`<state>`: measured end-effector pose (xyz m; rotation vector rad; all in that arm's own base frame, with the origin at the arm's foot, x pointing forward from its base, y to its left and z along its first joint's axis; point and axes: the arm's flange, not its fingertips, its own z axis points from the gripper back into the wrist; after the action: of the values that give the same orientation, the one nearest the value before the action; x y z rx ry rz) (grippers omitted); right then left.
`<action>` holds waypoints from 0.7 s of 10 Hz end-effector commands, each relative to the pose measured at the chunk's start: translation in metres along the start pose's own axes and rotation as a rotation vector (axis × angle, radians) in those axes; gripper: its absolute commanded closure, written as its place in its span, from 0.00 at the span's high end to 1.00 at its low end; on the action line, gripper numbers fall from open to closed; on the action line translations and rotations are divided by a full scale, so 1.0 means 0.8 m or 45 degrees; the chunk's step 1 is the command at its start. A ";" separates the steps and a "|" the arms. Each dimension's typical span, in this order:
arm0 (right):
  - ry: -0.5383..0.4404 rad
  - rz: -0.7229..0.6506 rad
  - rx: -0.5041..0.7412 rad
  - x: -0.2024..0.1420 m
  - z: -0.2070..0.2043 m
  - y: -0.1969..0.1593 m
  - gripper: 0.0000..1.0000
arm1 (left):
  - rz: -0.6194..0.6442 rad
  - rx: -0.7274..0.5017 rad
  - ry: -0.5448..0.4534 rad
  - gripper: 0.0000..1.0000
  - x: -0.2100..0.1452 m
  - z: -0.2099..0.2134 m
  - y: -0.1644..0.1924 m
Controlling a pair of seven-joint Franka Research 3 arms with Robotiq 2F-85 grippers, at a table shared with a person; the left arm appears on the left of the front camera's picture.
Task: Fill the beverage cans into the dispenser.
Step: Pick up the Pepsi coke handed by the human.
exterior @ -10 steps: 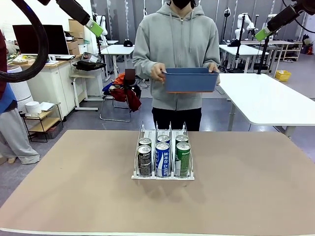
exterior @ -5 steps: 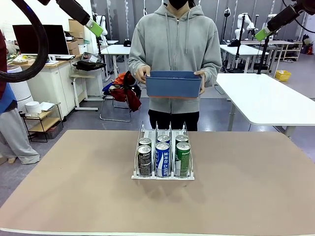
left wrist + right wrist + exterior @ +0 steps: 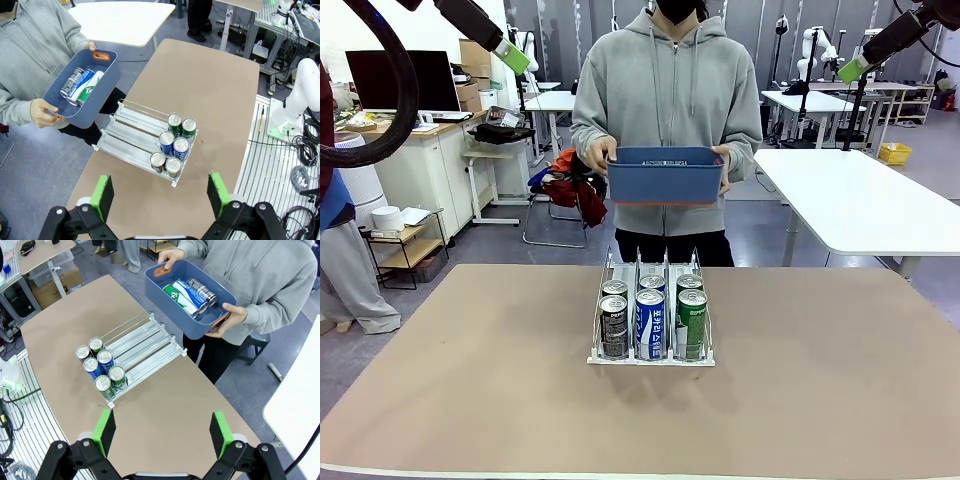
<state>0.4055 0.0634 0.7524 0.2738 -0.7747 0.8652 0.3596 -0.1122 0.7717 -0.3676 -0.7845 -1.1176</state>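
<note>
The dispenser (image 3: 650,361) stands mid-table with several beverage cans (image 3: 649,323) lined up at its front lip: black, blue and green. Across the table a person holds a blue bin (image 3: 665,178) in both hands at waist height. Three more cans (image 3: 80,85) lie inside that bin (image 3: 107,75), black, blue and green. My left gripper (image 3: 515,57) hangs high at the upper left and my right gripper (image 3: 855,68) high at the upper right. Both stand open and empty, far above the dispenser (image 3: 127,132), as the left gripper (image 3: 160,192) and right gripper (image 3: 162,429) show from above.
The brown table (image 3: 470,380) has free room on both sides of the dispenser. A white table (image 3: 860,200) stands behind at the right. A desk with a monitor (image 3: 405,80) and a chair draped with clothes (image 3: 565,190) sit behind at the left.
The person has shifted the blue bin from the right to the middle, directly behind the dispenser. Both arms have stayed still.
</note>
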 end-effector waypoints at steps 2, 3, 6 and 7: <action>0.001 0.002 0.004 0.000 0.001 0.001 1.00 | 0.007 0.010 0.002 1.00 0.001 -0.001 0.000; 0.001 0.002 0.004 0.000 0.001 0.001 1.00 | 0.007 0.010 0.002 1.00 0.001 -0.001 0.000; 0.001 0.002 0.004 0.000 0.001 0.001 1.00 | 0.007 0.010 0.002 1.00 0.001 -0.001 0.000; 0.001 0.002 0.004 0.000 0.001 0.001 1.00 | 0.007 0.010 0.002 1.00 0.001 -0.001 0.000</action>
<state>0.4055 0.0634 0.7524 0.2738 -0.7747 0.8652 0.3596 -0.1122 0.7717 -0.3676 -0.7845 -1.1176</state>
